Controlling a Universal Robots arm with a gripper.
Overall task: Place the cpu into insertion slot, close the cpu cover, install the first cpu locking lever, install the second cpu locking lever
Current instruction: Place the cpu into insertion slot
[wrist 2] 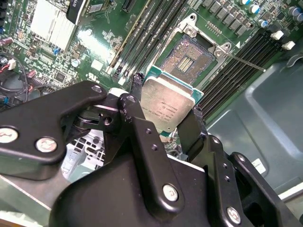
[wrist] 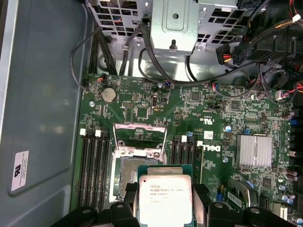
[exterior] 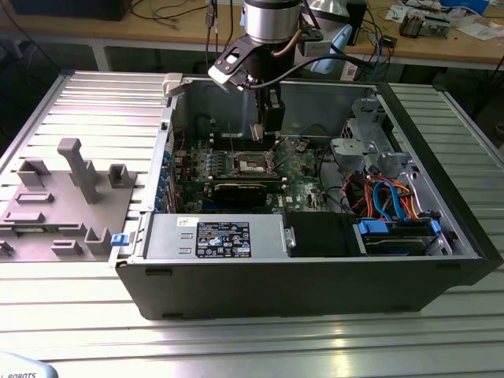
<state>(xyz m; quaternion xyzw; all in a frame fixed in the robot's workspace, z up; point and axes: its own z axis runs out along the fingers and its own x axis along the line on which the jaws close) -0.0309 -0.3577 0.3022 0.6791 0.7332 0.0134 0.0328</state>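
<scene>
The claw (wrist 2: 166,100) grips the cpu (wrist 2: 168,101) by two opposite edges, one black finger on each side. The cpu is a small flat square. It has a pale silvery face with faint print on it and a thin green rim showing around the metal. It hangs over the near part of the open socket (wrist: 124,177), not seated in it. The socket's dark contact bed (wrist 2: 187,56) lies bare beyond the chip.

The cover (wrist: 139,137), a silvery frame with an open middle, stands flipped up at the socket's far end. A thin lever (wrist 2: 246,61) juts out from one socket corner, unhooked.

Room is tight. Memory slots (wrist: 94,161) run close along both sides of the socket, just outside the fingers. The heatsink (wrist: 254,150) sits well apart, and cables hang over the far edge of the board (wrist: 142,101).

From the exterior view the arm reaches straight down into the open case (exterior: 315,291), which lies on the ribbed tabletop (exterior: 79,102).
</scene>
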